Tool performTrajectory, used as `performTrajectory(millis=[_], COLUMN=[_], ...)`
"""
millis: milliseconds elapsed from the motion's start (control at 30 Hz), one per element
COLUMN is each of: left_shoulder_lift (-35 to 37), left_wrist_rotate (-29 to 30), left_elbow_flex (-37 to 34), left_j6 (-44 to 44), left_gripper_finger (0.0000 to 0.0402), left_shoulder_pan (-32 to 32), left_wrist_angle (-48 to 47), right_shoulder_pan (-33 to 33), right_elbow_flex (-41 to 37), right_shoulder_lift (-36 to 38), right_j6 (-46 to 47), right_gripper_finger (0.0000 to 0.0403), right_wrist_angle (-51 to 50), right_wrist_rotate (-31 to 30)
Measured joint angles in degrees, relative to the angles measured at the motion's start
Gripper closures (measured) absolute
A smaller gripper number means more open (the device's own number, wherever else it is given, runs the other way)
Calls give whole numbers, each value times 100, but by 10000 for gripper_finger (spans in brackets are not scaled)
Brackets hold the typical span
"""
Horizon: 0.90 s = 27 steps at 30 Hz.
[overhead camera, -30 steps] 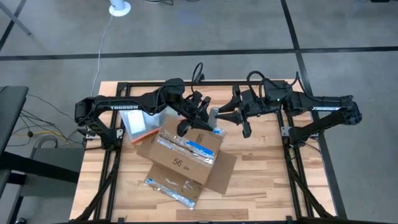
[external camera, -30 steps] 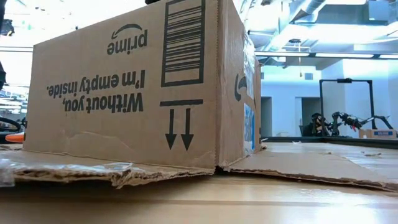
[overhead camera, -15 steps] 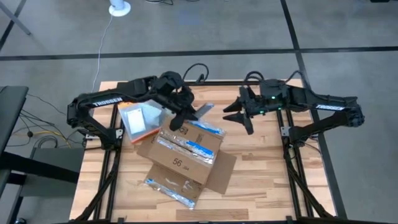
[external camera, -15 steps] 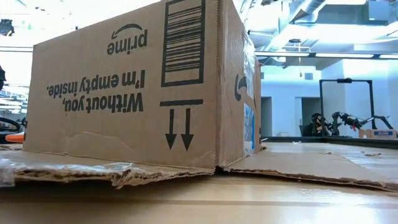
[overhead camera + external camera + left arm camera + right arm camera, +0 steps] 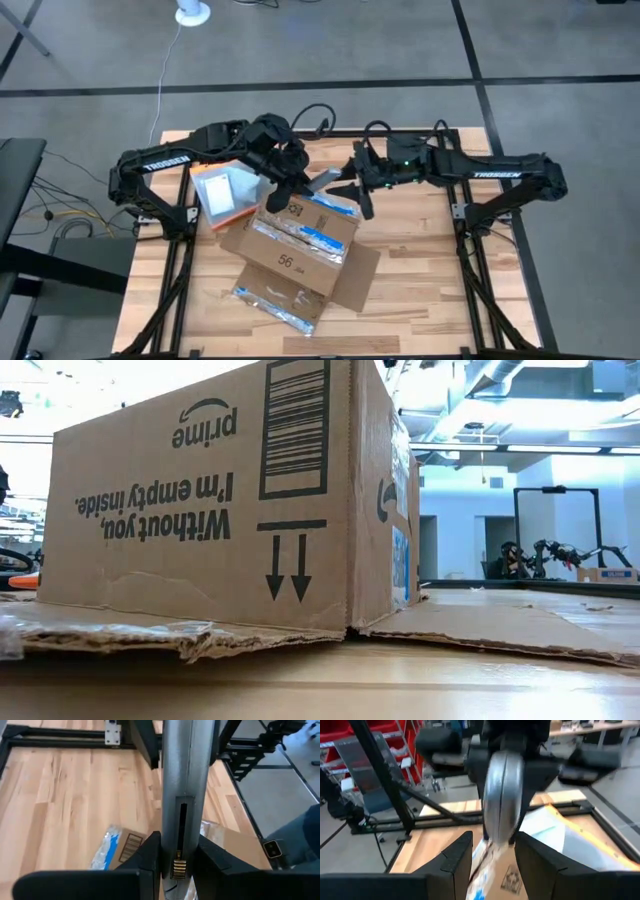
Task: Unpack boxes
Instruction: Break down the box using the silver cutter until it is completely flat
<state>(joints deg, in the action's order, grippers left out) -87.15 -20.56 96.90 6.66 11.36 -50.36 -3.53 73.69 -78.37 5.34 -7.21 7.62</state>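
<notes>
Left gripper point(image 5: 292, 192) is held over the 12 o'clock edge of the cardboard box point(image 5: 300, 248), fingers point(image 5: 150, 857) clamped on a grey metal tool point(image 5: 322, 181) pointing toward 3 o'clock. Right gripper point(image 5: 352, 190) is reached in from 3 o'clock, jaws partly open on either side of the tool's tip. Box is seen mid-table, flaps splayed, an orange-edged pouch point(image 5: 222, 194) at its 10 o'clock. Against half a second earlier, the right arm is found shifted toward 9 o'clock, closing on the tool; box unmoved.
</notes>
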Motion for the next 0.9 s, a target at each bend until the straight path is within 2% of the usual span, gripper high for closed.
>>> performTrajectory(millis=[267, 400, 600, 900], left_shoulder_lift=[-27, -74, -171, -300], left_wrist_rotate=[6, -191, -155, -156], left_elbow_flex=[0, -2, -2, -7], left_j6=[75, 282, 321, 411], left_gripper_finger=[346, 346, 346, 346], left_shoulder_pan=[-74, -111, -139, -138], left_wrist_angle=[-50, -498, -640, -993], right_shoulder_pan=[4, 12, 0, 15], right_elbow_flex=[2, 21, 170, 394], right_shoulder_lift=[-85, -135, -362, -788], right_j6=[-129, -125, 78, 109], right_gripper_finger=[269, 269, 269, 269], right_wrist_angle=[500, 684, 463, 216], right_wrist_rotate=[8, 11, 319, 391])
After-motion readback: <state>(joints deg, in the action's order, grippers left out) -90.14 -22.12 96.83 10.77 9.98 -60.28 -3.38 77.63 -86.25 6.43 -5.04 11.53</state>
